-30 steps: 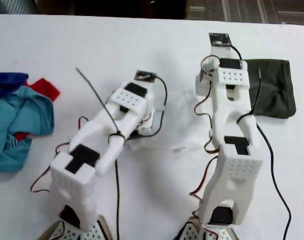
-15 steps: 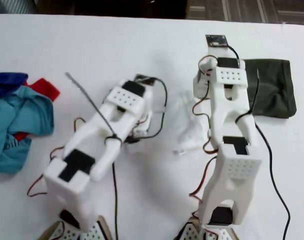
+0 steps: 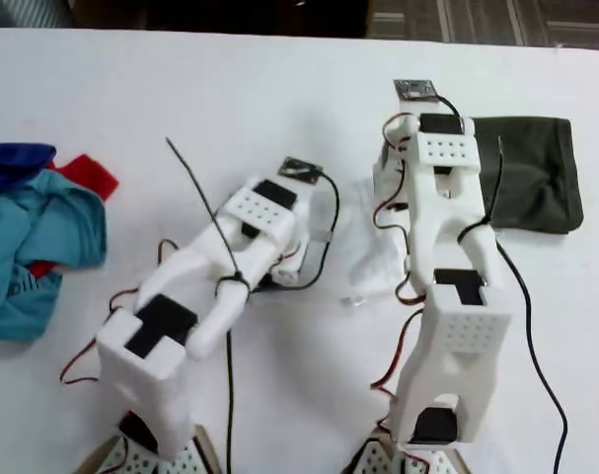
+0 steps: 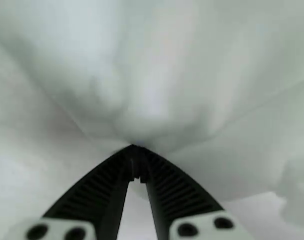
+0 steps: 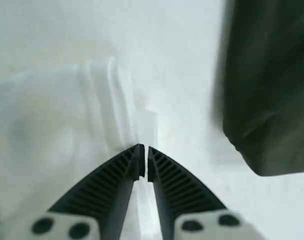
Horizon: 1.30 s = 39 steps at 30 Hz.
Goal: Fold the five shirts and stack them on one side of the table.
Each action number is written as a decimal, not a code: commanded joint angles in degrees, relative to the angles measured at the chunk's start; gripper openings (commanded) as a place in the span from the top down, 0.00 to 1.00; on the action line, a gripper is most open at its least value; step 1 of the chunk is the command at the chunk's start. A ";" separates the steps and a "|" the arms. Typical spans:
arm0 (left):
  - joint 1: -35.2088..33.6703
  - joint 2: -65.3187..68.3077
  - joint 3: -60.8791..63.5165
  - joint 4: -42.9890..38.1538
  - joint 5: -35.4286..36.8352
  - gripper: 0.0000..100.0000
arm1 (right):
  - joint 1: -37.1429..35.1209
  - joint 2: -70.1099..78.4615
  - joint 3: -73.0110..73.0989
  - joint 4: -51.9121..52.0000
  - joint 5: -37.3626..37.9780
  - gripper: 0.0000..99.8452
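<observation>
The left hand (image 4: 135, 159) is clenched, its jaws meeting on a pinch of the white shirt (image 3: 370, 242), and the cloth bulges up loosely just past the tips. The right hand (image 5: 143, 155) is clamped too, and it appears to hold a thin folded edge of the same shirt. The shirt lies crumpled on the desk (image 3: 230, 89) between the two arms, closer to the right one.

The cloth looks light, thin and very limp. It will likely sag and bunch wherever it is not held, and a pinch on a single layer could slip out. A hem, a shoulder seam or a doubled edge would give a firmer hold, with the two hands well apart on the same side so the cloth hangs flat. White cloth on a white desk also makes its outline hard to judge.

Just beside the right hand, on its outer side, lies the dark green shirt (image 3: 536, 178), already folded; a wide swing could drag it out of shape. Well apart, at the desk's far left edge, a teal shirt (image 3: 42, 247), a blue shirt (image 3: 13, 163) and a red shirt (image 3: 90, 173) lie in a loose unfolded heap.
</observation>
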 commanded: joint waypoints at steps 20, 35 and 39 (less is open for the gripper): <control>-3.43 -8.18 3.30 -2.37 -4.13 0.97 | -5.67 2.42 -5.01 -2.15 -0.44 0.98; -3.43 -8.26 8.57 -8.18 -3.78 0.97 | -8.13 8.48 -18.64 6.02 -0.18 0.98; -3.16 -8.18 8.66 -8.18 -3.78 0.97 | -5.49 13.32 -18.55 3.38 0.09 0.98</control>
